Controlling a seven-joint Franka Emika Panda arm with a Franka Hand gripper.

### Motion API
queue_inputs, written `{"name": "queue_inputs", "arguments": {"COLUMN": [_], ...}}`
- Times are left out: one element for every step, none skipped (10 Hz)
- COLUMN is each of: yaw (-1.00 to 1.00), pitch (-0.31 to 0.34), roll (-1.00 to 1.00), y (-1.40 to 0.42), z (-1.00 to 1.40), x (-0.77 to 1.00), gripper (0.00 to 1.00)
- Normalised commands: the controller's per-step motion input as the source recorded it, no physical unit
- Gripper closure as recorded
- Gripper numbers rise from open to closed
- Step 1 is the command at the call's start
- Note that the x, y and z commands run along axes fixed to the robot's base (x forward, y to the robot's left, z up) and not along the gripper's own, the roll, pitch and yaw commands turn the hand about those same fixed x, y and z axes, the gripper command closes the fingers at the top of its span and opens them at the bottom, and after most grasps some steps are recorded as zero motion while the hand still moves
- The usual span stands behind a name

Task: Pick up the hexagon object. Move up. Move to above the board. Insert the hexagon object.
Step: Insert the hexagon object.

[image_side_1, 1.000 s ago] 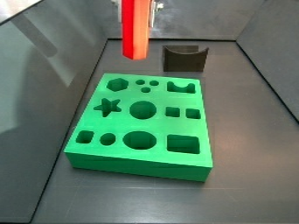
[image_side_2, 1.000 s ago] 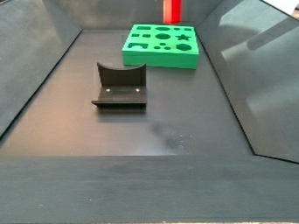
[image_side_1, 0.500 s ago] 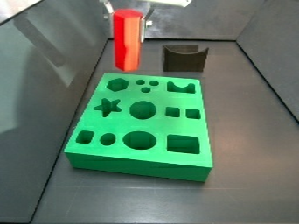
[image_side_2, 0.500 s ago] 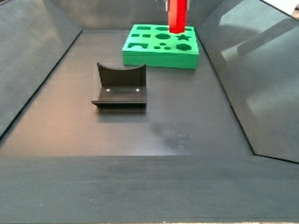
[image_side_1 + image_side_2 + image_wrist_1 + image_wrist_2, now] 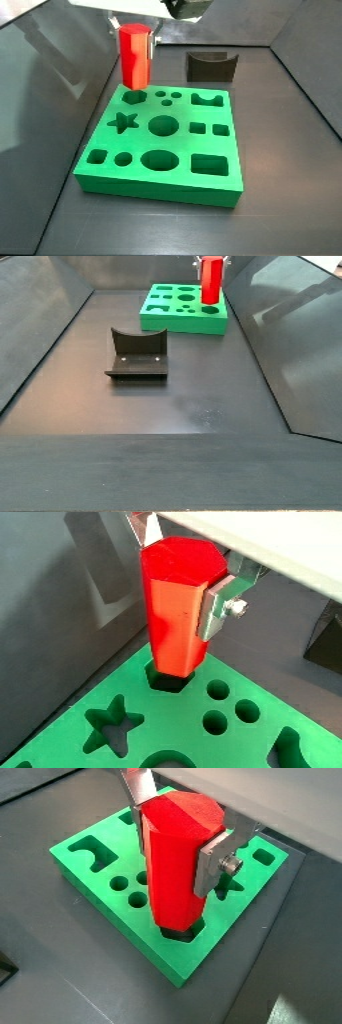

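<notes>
My gripper (image 5: pixel 181 574) is shut on the hexagon object (image 5: pixel 178 612), a tall bright red prism held upright between the silver fingers (image 5: pixel 218 604). Its lower end is just above the hexagonal hole at a corner of the green board (image 5: pixel 80 710). Both wrist views show this; the prism (image 5: pixel 178 868) hangs above the board (image 5: pixel 94 872) near its corner. In a side view the prism (image 5: pixel 135 57) stands over the board's (image 5: pixel 160 170) far left hole, under the gripper (image 5: pixel 136 25). In a side view the prism (image 5: pixel 211 281) hangs over the board's (image 5: pixel 183 319) near right corner.
The dark fixture (image 5: pixel 136 354) stands on the grey floor nearer that camera; it also shows behind the board in a side view (image 5: pixel 210 66). Sloped grey walls (image 5: pixel 54 70) enclose the floor. The board has star, round and square holes (image 5: pixel 163 125).
The gripper has come down with the red prism and shifted over the board's corner hexagonal hole; the prism's lower end is now just above the hole.
</notes>
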Motion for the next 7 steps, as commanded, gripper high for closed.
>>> {"name": "queue_inputs", "arguments": {"yaw": [0.00,0.00,0.00,0.00,0.00,0.03,0.17], "pitch": [-0.091,-0.094,-0.083,-0.050,-0.041,-0.053,-0.051], "roll": [-0.05,-0.05,-0.02,0.00,0.00,0.00,0.00], "y": [-0.02,0.00,0.00,0.00,0.00,-0.03,-0.03], "z": [-0.17,-0.20,-0.20,-0.13,-0.12,-0.17,-0.20], "x": [0.00,0.00,-0.02,-0.01,-0.04,-0.05,-0.07], "gripper": [1.00,1.00,1.00,1.00,1.00,1.00,1.00]}}
